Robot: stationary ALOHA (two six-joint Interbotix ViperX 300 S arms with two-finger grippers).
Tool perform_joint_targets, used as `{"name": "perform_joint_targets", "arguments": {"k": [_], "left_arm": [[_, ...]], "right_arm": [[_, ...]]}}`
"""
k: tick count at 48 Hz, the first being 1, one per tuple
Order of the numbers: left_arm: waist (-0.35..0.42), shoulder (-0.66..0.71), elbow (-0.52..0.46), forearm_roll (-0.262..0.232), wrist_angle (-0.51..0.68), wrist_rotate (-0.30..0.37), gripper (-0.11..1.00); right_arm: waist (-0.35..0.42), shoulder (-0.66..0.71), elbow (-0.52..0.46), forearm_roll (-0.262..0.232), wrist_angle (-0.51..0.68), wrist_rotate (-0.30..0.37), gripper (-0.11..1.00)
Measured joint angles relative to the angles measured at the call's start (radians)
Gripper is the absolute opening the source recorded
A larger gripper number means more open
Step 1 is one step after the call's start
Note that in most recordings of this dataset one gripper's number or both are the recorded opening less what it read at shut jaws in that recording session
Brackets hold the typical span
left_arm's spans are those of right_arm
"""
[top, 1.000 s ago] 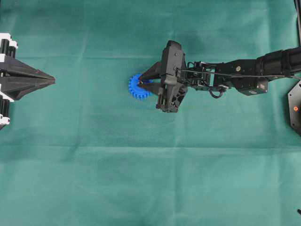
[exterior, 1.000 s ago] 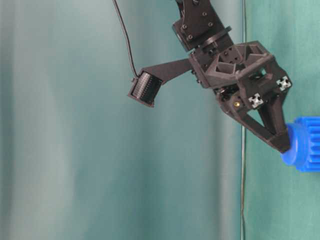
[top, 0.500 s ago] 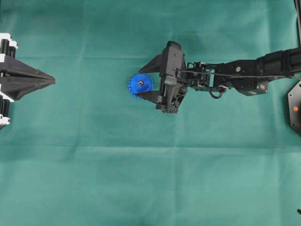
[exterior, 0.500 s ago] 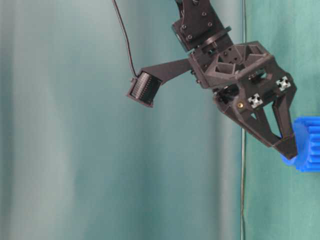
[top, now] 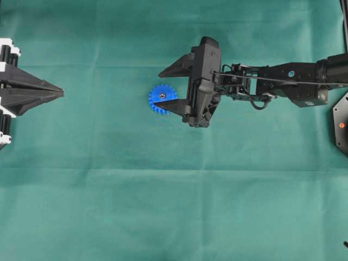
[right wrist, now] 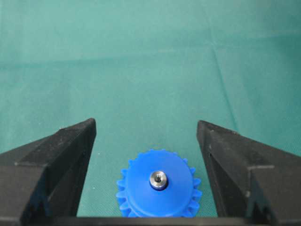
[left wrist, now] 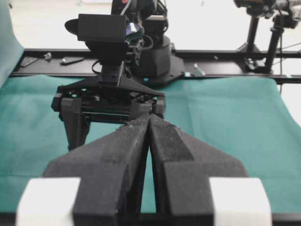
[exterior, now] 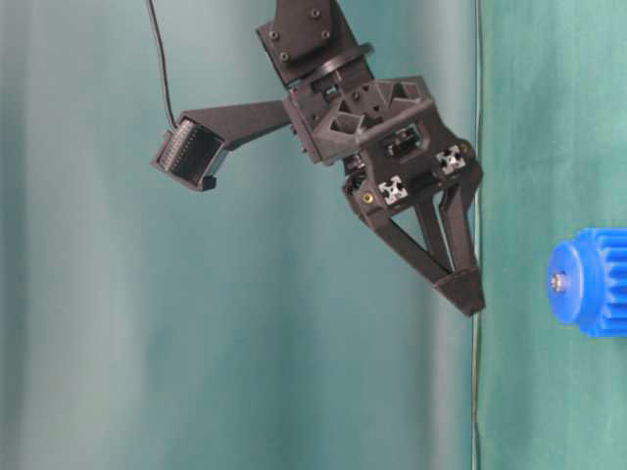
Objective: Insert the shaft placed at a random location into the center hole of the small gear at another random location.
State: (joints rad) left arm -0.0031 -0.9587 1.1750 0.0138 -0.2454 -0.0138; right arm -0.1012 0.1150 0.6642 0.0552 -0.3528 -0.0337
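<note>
The small blue gear (top: pixel 165 103) lies flat on the green cloth. The silver shaft (top: pixel 162 96) stands in its center hole, its end showing in the hub in the right wrist view (right wrist: pixel 158 179) and the table-level view (exterior: pixel 556 282). My right gripper (top: pixel 156 88) is open and empty, raised above the gear (right wrist: pixel 141 188), with one finger on either side of it and touching neither it nor the shaft. In the table-level view it (exterior: pixel 468 294) hangs clear of the gear (exterior: pixel 598 284). My left gripper (top: pixel 61 93) is shut and empty at the far left edge.
The green cloth (top: pixel 174 206) covers the whole table. The right arm (top: pixel 283 84) reaches in from the right edge. The left wrist view shows the left gripper (left wrist: pixel 149 118) facing the right arm's wrist (left wrist: pixel 110 94) across the cloth.
My right gripper has opened, let go of the shaft and lifted away from the gear. The shaft stays in the hub. The left arm has not moved.
</note>
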Motion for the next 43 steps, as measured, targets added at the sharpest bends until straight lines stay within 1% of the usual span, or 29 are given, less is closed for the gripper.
{"name": "perform_joint_targets", "arguments": {"k": [7,13,43], "left_arm": [[0.000,0.000,0.000,-0.002,0.000,0.000,0.00],[0.000,-0.002,0.000,-0.002,0.000,-0.002,0.00],[0.000,-0.002,0.000,0.000,0.000,-0.002,0.00]], "right_arm": [[0.000,-0.009,0.009,0.000,0.003,-0.002,0.85],[0.000,-0.041,0.043,0.000,0.005,-0.002,0.85],[0.000,-0.308,0.276,0.000,0.005,-0.002,0.85]]}}
